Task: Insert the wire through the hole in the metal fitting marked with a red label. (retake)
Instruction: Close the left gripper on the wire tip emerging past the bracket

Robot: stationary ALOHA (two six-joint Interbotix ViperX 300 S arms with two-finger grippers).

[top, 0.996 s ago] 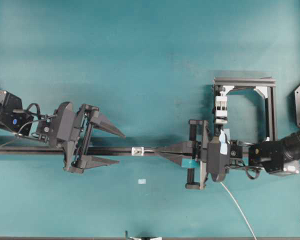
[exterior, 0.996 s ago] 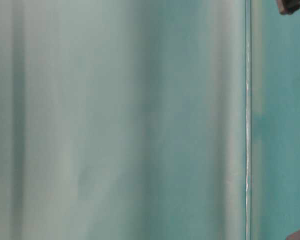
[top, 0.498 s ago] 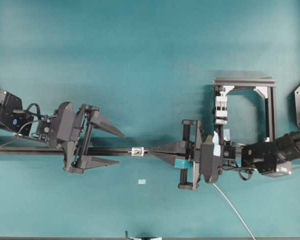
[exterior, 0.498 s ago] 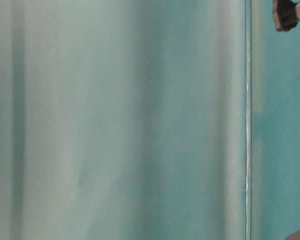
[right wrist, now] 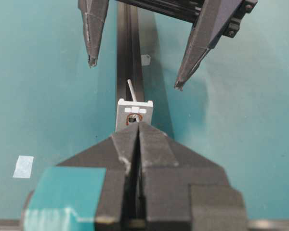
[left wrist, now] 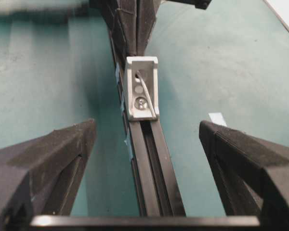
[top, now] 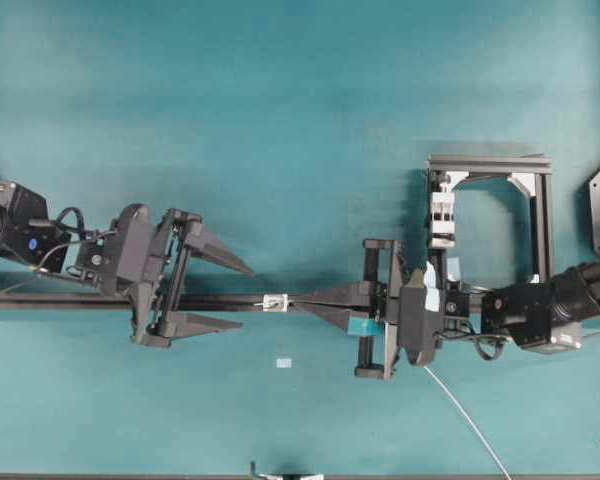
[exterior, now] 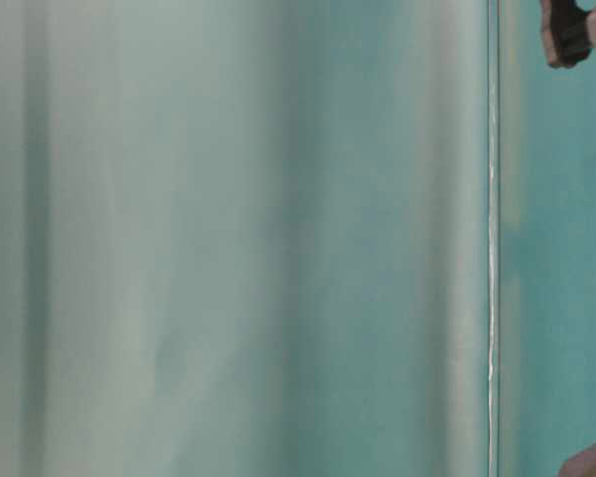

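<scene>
Right pincer (right wrist: 138, 126) pinched on thin silver-grey wire (right wrist: 131, 90), tip poking through small silvery square metal fitting (right wrist: 134, 113) on black rail (right wrist: 126, 48), wire axis along rail. Left pincer (top: 242, 296) spread (nearer the exit side).

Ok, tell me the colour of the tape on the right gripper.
Teal tape on the right gripper, clearest in the right wrist view.

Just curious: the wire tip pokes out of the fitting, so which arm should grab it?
Probably the left: the left gripper is open facing the wire tip past the metal fitting; the right gripper is shut behind it.
</scene>
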